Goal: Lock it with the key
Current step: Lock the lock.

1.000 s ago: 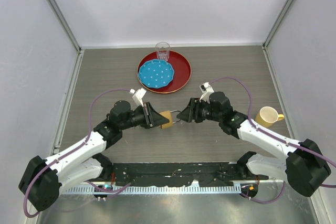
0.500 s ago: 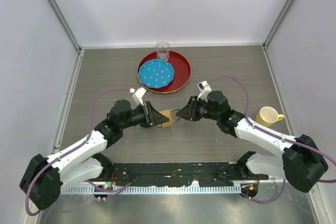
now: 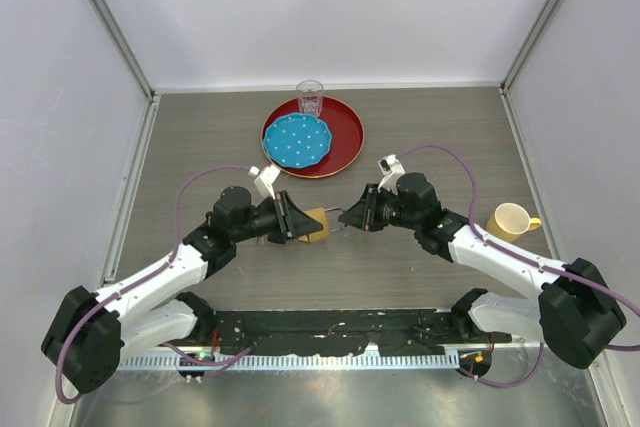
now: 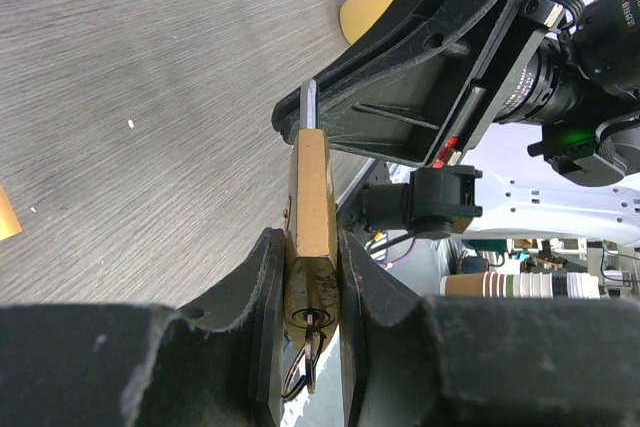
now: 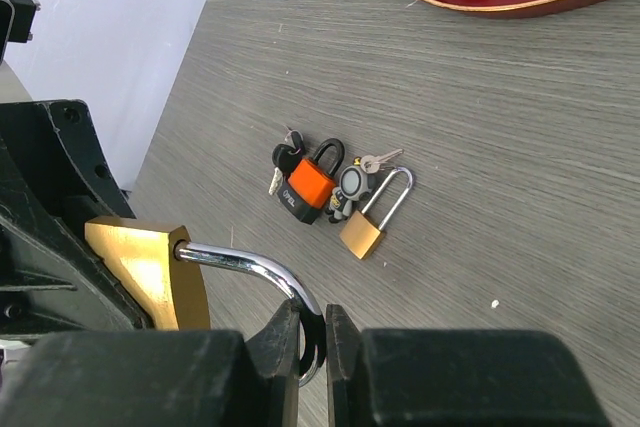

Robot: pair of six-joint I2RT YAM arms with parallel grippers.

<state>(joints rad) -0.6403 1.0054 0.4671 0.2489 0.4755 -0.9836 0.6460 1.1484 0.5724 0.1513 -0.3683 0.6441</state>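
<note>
A brass padlock (image 3: pixel 317 224) hangs above the table between both arms. My left gripper (image 3: pixel 300 222) is shut on its body (image 4: pixel 311 197), one finger pressed on each flat side. The key (image 4: pixel 312 332) sits in the keyhole at the lock's bottom end, its wire ring dangling between my fingers. The chrome shackle (image 5: pixel 250 265) curves out of the brass body (image 5: pixel 150 272) with its free end out of the body. My right gripper (image 5: pixel 312 322) is shut on the shackle's bend. From the left wrist view the right gripper (image 4: pixel 420 67) shows just beyond the lock.
An orange padlock (image 5: pixel 305 185) and a small brass padlock (image 5: pixel 365 227) with keys and a charm lie on the table below. A red tray (image 3: pixel 345 137) at the back holds a blue plate (image 3: pixel 296 140) and a glass (image 3: pixel 310 97). A yellow cup (image 3: pixel 510 219) stands at the right.
My right gripper has closed onto the shackle. Both arms have shifted only slightly, with the padlock still held in the left gripper.
</note>
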